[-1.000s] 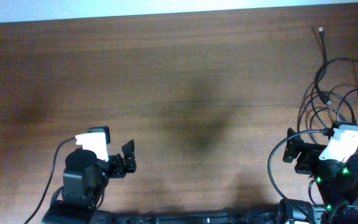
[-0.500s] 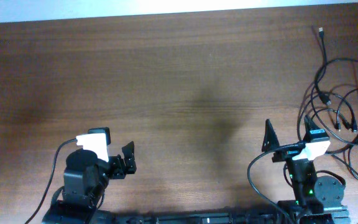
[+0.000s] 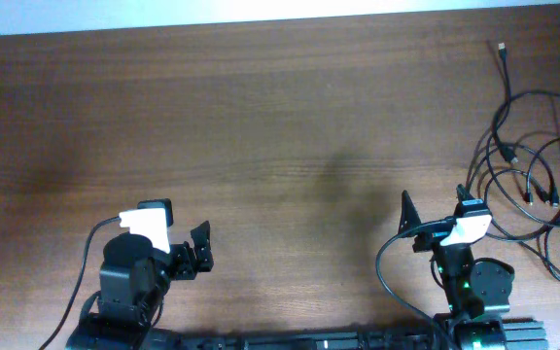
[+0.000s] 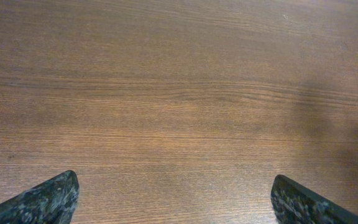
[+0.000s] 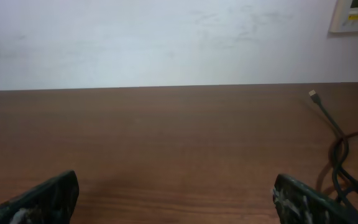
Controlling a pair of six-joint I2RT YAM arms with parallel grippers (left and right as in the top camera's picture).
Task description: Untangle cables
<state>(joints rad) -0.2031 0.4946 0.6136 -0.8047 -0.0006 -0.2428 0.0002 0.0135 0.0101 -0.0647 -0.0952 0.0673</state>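
Bare wood of the table [image 3: 280,117] lay open across the middle and left, giving free passage ahead of the left gripper [image 3: 202,249]. Tangled cables [image 3: 529,191] crowded the far right edge, near the spread right gripper [image 3: 434,202]. A wall [image 5: 166,37] bounded the far side.

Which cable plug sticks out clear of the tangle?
The plug at the table's far edge; the other plugs lie among the looped cables.

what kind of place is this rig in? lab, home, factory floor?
Probably a lab or office bench, indoors: a wood-grain table, a plain white wall with a small mounted panel, and loose black cables.
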